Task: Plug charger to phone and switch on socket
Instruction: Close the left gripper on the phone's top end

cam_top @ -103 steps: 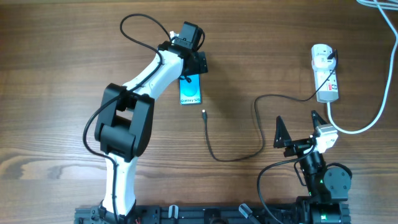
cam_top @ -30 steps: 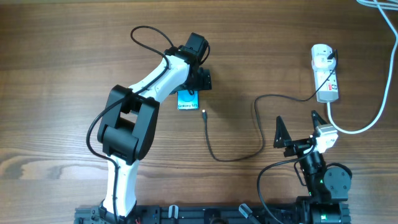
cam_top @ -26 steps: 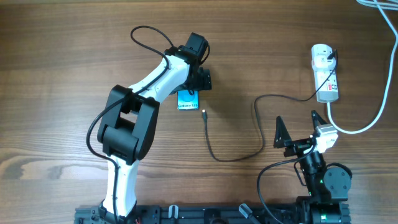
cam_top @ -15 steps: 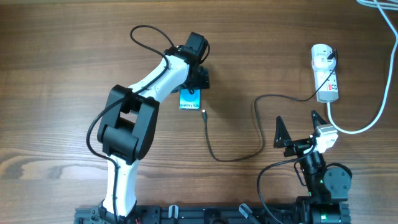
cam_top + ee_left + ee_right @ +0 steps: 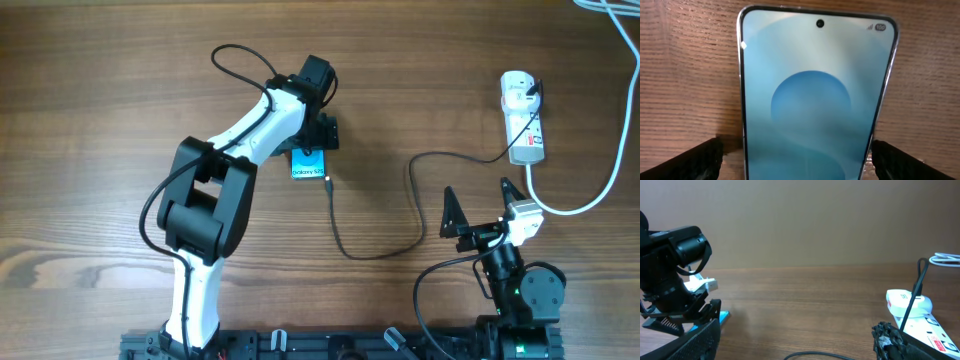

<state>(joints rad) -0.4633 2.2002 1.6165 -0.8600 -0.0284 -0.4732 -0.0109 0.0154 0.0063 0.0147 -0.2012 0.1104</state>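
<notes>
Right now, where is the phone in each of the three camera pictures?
Overhead: left of centre, phone flat just under the left gripper.
Left wrist: fills the middle, screen up, between the gripper's dark fingers.
Right wrist: only a blue sliver at the lower left.
Shared landmark: the left gripper, by the phone in every view.

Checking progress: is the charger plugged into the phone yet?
Out. The tip of the charger lies beside the corner of the phone, not inserted.
</notes>
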